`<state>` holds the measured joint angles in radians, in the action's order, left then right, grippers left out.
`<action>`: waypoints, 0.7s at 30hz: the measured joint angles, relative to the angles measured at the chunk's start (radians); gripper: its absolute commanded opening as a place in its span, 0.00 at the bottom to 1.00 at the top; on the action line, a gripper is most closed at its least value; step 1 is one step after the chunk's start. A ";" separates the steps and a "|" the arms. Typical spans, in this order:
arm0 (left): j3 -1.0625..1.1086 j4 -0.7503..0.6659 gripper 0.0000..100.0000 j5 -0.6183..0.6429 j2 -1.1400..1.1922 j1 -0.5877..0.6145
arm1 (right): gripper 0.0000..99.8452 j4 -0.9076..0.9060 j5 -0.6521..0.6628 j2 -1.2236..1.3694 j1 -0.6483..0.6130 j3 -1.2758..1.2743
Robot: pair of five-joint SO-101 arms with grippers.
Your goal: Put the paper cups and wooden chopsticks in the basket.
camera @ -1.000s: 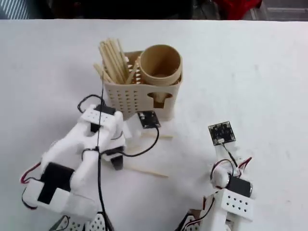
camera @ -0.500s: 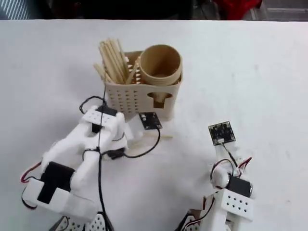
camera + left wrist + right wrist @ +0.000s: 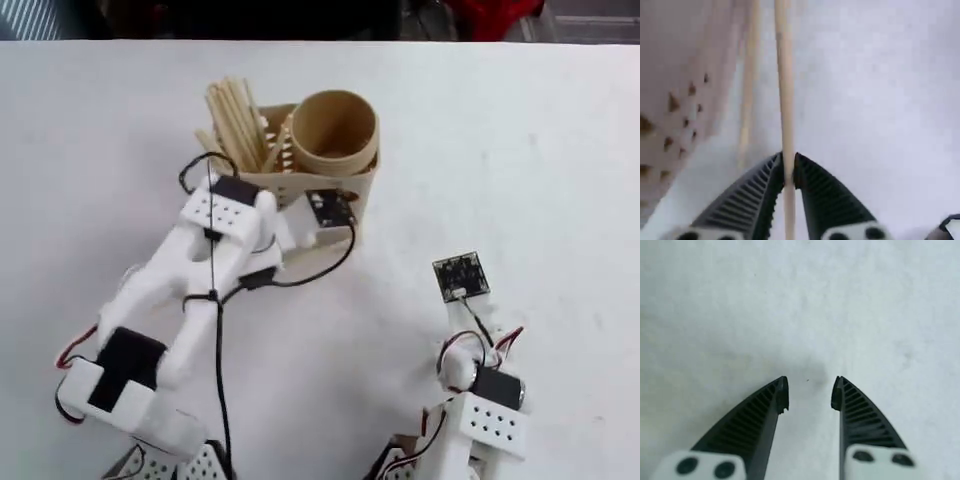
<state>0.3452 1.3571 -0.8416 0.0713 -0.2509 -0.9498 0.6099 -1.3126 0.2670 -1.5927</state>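
Observation:
My left gripper (image 3: 788, 162) is shut on a wooden chopstick (image 3: 784, 90) that runs straight out from between its fingers. Beside it is the perforated wall of the beige basket (image 3: 675, 85), with a second, blurred stick (image 3: 747, 100) alongside. From above, the left arm (image 3: 225, 235) leans against the front of the basket (image 3: 345, 195), which holds a paper cup (image 3: 333, 130) and a bundle of chopsticks (image 3: 235, 120). My right gripper (image 3: 810, 392) is open over bare white table, nothing between its fingers.
The right arm (image 3: 480, 410) sits at the table's near right edge, its small camera board (image 3: 460, 275) pointing toward the middle. White tabletop (image 3: 520, 150) stretches around the basket on all sides.
The left arm has swung from the table in front up to the basket's front wall. The chopstick that lay near it on the table is gone from there. The right arm has kept still.

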 measured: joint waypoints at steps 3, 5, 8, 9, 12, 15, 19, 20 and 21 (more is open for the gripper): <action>-0.028 0.068 0.02 0.000 0.000 -0.044 | 0.16 0.000 0.000 0.000 0.000 0.000; -0.032 0.098 0.02 0.000 0.000 -0.081 | 0.16 0.000 0.000 0.000 0.000 0.000; -0.041 0.126 0.02 0.000 0.000 -0.121 | 0.16 0.000 0.000 0.000 0.000 0.000; -0.041 0.129 0.02 0.000 0.000 -0.137 | 0.16 0.000 0.000 0.000 0.000 0.000; -0.041 0.133 0.02 0.014 -0.003 -0.186 | 0.16 0.000 0.000 0.000 0.000 0.000; -0.074 0.149 0.02 0.052 -0.057 -0.224 | 0.16 0.000 0.000 0.000 0.000 0.000; -0.213 0.232 0.02 0.094 -0.206 -0.239 | 0.16 0.000 0.000 0.000 0.000 0.000; -0.264 0.249 0.02 0.112 -0.245 -0.239 | 0.16 0.000 0.000 0.000 0.000 0.000; -0.321 0.265 0.02 0.130 -0.282 -0.239 | 0.16 0.000 0.000 0.000 0.000 0.000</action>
<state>0.0245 1.6226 -0.7112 -0.2110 -0.4902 -0.9498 0.6099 -1.3126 0.2670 -1.5927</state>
